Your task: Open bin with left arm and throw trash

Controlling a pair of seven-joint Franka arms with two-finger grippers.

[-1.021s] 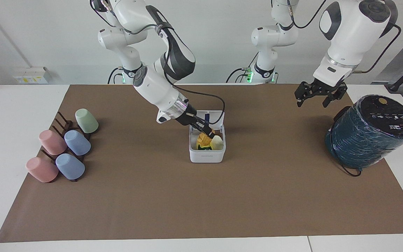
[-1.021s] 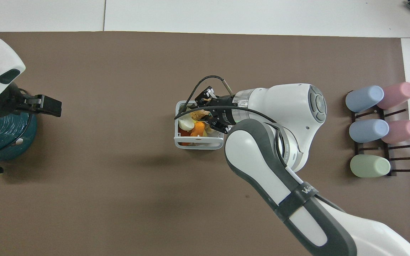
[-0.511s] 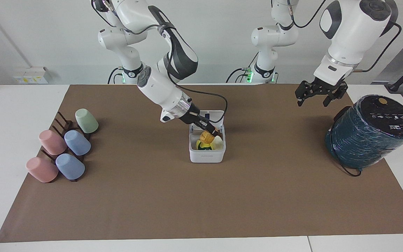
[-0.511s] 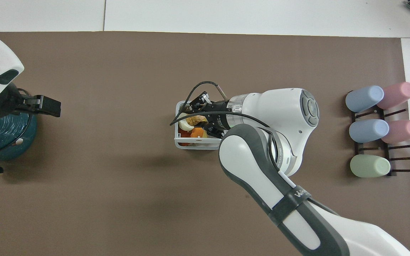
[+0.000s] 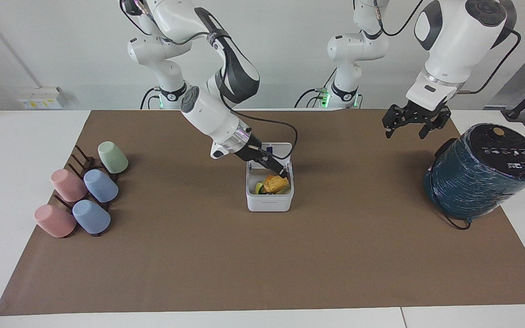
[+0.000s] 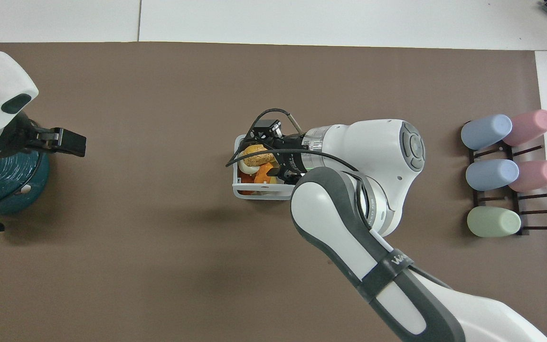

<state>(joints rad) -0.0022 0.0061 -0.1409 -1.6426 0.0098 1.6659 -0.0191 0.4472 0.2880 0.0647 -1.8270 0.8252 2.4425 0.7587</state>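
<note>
The white bin (image 5: 270, 201) stands mid-table with its lid (image 5: 277, 149) swung open toward the robots; it also shows in the overhead view (image 6: 264, 194). The orange-brown lump (image 5: 275, 183) lies in the bin on top of the other trash and shows in the overhead view (image 6: 254, 153) too. A creamy white lump (image 6: 248, 164) and an orange piece (image 6: 265, 171) lie beside it, with a yellow bit (image 5: 259, 187) below. My right gripper (image 5: 282, 172) is open just over the bin, apart from the lump. My left gripper (image 5: 406, 132) is open, raised over the mat beside the teal cylinder.
A big dark teal cylinder (image 5: 483, 171) with a black top stands at the left arm's end of the table. Pastel cups (image 5: 100, 185) lie on a dark rack at the right arm's end (image 6: 492, 173). A brown mat (image 5: 262, 264) covers the table.
My right gripper has let go of the orange-brown lump, which dropped lower into the bin. The left gripper has barely shifted.
</note>
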